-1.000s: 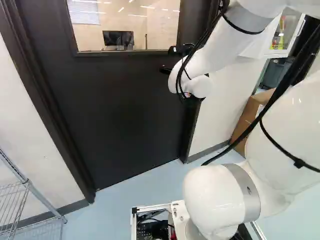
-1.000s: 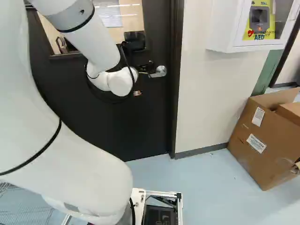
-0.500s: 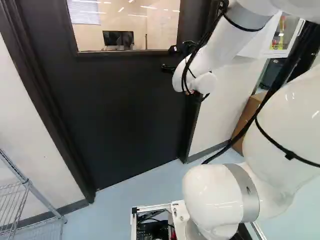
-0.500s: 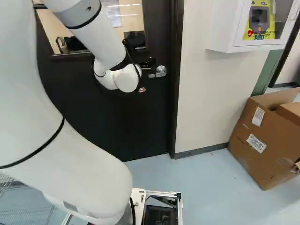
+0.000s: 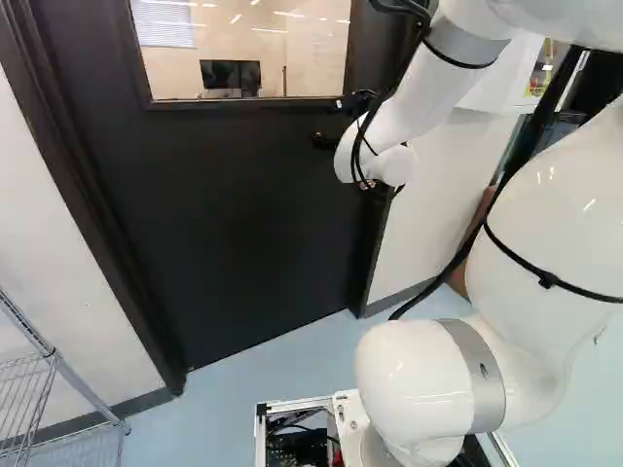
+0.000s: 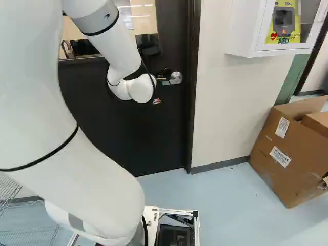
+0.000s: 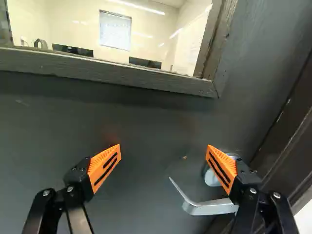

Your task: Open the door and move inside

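The dark door (image 5: pixel 243 214) stands closed in its frame, with a window in its upper part. At its right edge in the right base view is the metal lever handle (image 6: pixel 176 78). The gripper (image 5: pixel 326 141) is mostly hidden behind the white wrist in the left base view, close to the door's handle side. In the wrist view the gripper (image 7: pixel 163 150) is open, nothing held between its fingers. The handle's lever (image 7: pixel 207 207) reaches from behind one orange-padded finger into the span between both; that finger partly covers its round mount. Contact cannot be told.
A wire rack (image 5: pixel 58 365) stands left of the door. Right of the door are the white wall (image 6: pixel 230 107), a white AED cabinet (image 6: pixel 243 31) and a cardboard box (image 6: pixel 292 148) on the floor. The door frame (image 6: pixel 190 102) runs close beside the handle.
The base has not moved. My wrist has shifted right and slightly up in the right base view, nearer the handle. The big arm links have swung left in the left base view. The door looks unchanged.
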### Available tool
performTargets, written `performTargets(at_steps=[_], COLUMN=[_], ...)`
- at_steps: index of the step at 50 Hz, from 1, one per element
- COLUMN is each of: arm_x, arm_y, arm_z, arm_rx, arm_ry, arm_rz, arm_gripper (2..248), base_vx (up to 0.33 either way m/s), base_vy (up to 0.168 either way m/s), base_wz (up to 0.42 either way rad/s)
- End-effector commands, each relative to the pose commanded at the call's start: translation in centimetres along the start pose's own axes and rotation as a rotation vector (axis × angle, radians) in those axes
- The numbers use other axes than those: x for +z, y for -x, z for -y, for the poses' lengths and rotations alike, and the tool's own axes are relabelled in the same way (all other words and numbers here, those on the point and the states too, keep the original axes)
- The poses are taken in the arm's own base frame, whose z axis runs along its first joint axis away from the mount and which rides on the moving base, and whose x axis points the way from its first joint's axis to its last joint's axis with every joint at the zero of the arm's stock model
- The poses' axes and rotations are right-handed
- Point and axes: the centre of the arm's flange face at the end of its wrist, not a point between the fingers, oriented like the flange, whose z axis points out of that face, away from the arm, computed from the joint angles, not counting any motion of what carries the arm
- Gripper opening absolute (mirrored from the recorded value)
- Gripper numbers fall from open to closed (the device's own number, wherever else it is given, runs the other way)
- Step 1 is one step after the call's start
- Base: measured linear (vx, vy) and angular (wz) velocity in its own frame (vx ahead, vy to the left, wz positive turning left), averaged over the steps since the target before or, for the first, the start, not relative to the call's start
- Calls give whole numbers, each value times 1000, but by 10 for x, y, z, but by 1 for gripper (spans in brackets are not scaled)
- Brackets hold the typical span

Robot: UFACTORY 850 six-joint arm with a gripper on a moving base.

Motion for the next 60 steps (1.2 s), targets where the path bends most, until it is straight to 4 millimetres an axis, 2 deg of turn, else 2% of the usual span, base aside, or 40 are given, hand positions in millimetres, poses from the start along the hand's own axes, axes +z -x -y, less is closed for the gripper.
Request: performTargets(at_steps=[19, 60], arm_x=[1, -15], arm_y=[20, 62], arm_z=[4, 14], arm_rx=[8, 26], arm_ry=[-8, -24], arm_rz=[42, 136], arm_gripper=[247, 247], base_vx=[0, 0], base_vy=[0, 0], base_wz=[0, 0])
